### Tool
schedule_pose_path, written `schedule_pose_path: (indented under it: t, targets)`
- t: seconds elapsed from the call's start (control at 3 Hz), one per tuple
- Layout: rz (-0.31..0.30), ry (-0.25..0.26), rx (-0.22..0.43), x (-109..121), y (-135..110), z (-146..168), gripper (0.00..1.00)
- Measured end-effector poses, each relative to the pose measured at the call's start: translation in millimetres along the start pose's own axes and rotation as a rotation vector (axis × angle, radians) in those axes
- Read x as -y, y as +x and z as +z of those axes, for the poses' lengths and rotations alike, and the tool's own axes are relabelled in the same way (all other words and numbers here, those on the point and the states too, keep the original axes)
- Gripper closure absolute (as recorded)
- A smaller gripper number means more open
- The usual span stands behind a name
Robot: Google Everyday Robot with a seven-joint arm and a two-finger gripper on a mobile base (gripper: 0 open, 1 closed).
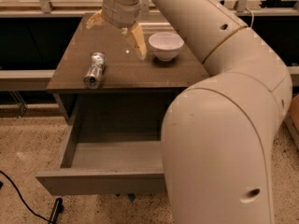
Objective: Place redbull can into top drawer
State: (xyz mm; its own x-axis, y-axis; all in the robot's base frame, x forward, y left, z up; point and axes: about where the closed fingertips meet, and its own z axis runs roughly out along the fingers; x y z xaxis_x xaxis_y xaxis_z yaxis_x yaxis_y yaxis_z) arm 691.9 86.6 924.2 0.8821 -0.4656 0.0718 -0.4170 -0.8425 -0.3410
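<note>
The redbull can (94, 70) lies on its side on the left part of the brown cabinet top (117, 73), its shiny round end toward the front edge. My gripper (117, 34) hangs above the middle of the top, to the right of and behind the can. Its two tan fingers (138, 42) are spread wide and hold nothing. The top drawer (100, 183) is pulled out below the top, and the part of its inside that shows holds nothing. My large arm covers the drawer's right part.
A white bowl (166, 45) stands on the right part of the cabinet top, close to my right finger. A black cable (21, 199) and a dark rod lie on the speckled floor at the lower left. A counter edge runs behind the cabinet.
</note>
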Motion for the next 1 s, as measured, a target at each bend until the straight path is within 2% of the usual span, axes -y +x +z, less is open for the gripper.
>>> schedule_pose_path:
  t: [0.67,1.0]
  targets:
    - [-0.166,0.024,0.106,11.5,-12.2,77.1,0.0]
    - [-0.231,-0.012,0.114,16.0,-20.7,100.4,0.18]
